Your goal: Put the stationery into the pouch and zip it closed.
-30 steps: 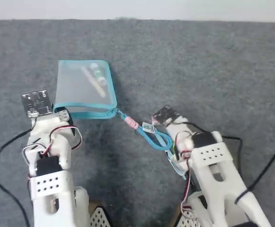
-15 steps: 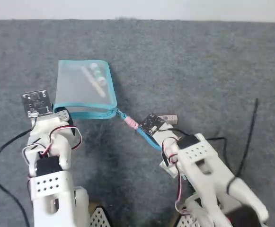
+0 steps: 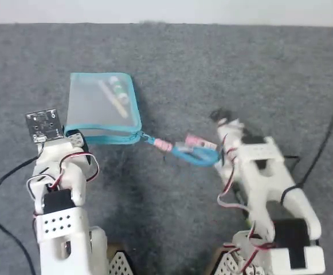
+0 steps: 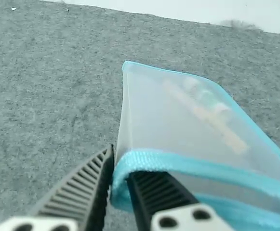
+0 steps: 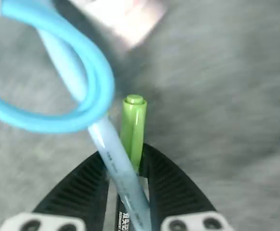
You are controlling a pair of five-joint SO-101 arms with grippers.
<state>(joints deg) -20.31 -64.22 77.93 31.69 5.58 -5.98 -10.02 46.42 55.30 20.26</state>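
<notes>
green pen (image 5: 133, 126) half hidden inside right end effector (image 5: 124, 153).

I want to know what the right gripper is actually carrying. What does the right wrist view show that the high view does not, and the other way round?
Right wrist view adds: the right gripper shut on a green pen and a pale blue stick, side by side. High view adds: the pouch with stationery inside, the left gripper at its near corner, and a pink charm on the zip pull. Both: the blue loop and its tag.
</notes>
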